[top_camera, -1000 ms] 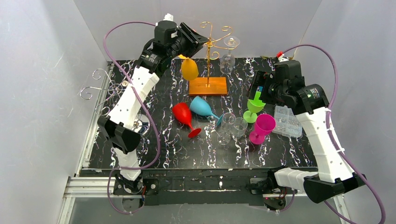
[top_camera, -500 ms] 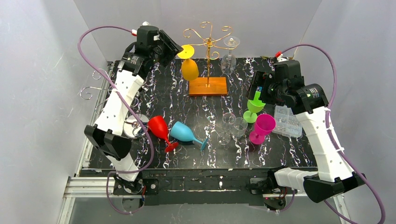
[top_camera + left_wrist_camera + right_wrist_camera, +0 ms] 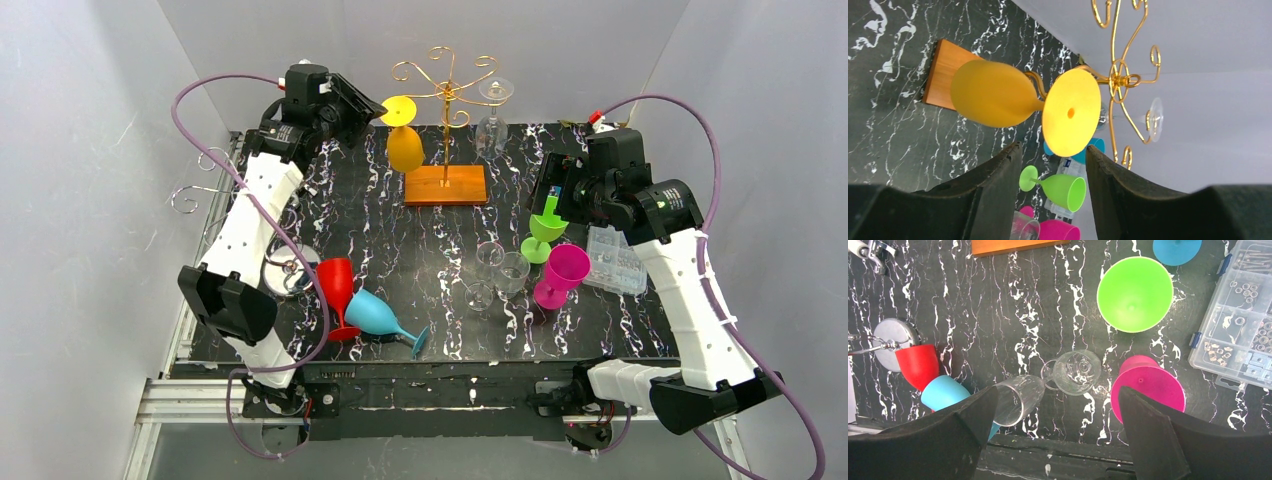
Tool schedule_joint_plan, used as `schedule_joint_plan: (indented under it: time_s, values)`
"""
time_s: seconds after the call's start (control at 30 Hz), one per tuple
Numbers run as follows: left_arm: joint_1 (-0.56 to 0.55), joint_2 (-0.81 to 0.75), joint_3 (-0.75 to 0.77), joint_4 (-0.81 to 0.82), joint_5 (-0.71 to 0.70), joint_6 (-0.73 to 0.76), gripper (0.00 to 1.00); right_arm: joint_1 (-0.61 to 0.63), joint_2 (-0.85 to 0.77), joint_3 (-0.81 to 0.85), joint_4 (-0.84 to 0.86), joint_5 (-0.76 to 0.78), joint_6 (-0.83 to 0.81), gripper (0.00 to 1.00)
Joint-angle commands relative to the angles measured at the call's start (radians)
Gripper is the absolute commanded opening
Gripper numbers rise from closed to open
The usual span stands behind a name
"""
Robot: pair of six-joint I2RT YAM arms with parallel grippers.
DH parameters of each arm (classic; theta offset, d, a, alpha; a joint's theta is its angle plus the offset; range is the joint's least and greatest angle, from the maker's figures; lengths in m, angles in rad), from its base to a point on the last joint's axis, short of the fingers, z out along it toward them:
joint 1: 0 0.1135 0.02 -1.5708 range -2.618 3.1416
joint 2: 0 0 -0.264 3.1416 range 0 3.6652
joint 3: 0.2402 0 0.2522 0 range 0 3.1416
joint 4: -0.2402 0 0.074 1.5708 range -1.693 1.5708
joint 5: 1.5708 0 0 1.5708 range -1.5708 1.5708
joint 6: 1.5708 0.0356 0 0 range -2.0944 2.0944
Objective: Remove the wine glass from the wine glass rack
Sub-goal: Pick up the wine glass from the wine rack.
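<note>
The gold wire rack [image 3: 445,90] stands on a wooden base [image 3: 445,185] at the back of the table. A yellow wine glass [image 3: 405,146] hangs upside down on its left arm, and a clear glass [image 3: 489,128] hangs on its right arm. My left gripper [image 3: 366,104] is open and empty, just left of the yellow glass's foot and apart from it. In the left wrist view the yellow glass [image 3: 993,95] and the rack [image 3: 1120,80] lie just beyond my open left gripper [image 3: 1053,147]. My right gripper [image 3: 553,195] is open and empty above the table's right side, and it shows open in the right wrist view [image 3: 1058,395].
A red glass [image 3: 337,282] and a blue glass [image 3: 372,312] lie at the near left. Two clear glasses [image 3: 500,268], a green glass [image 3: 543,228] and a pink glass [image 3: 562,270] stand right of centre. A plastic parts box [image 3: 615,258] sits far right. A silver wire rack [image 3: 215,185] stands at the left edge.
My left gripper has drawn back to the left from the rack's top to beside the yellow glass's foot. The red and blue glasses have moved toward the near left. The right arm has not moved.
</note>
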State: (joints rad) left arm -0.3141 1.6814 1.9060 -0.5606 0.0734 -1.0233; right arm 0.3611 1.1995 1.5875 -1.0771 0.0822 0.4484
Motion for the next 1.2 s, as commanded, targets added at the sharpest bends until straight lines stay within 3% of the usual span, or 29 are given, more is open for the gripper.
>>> schedule_joint_plan:
  time_s: [0.0,0.37,1.03,1.17]
  values:
    - [0.015,0.022,-0.016,0.091,0.082,-0.058,0.47,-0.002,-0.013,0.035,-0.005,0.007,-0.006,1.0]
    - [0.02,0.042,-0.044,0.114,0.079,-0.119,0.42,-0.002,-0.008,0.04,-0.004,0.013,-0.004,1.0]
    - [0.035,0.021,-0.096,0.206,0.141,-0.205,0.02,-0.002,-0.005,0.032,0.003,0.021,0.003,1.0]
    - [0.04,0.007,-0.118,0.237,0.152,-0.231,0.0,-0.002,-0.006,0.032,0.002,0.022,0.004,1.0]
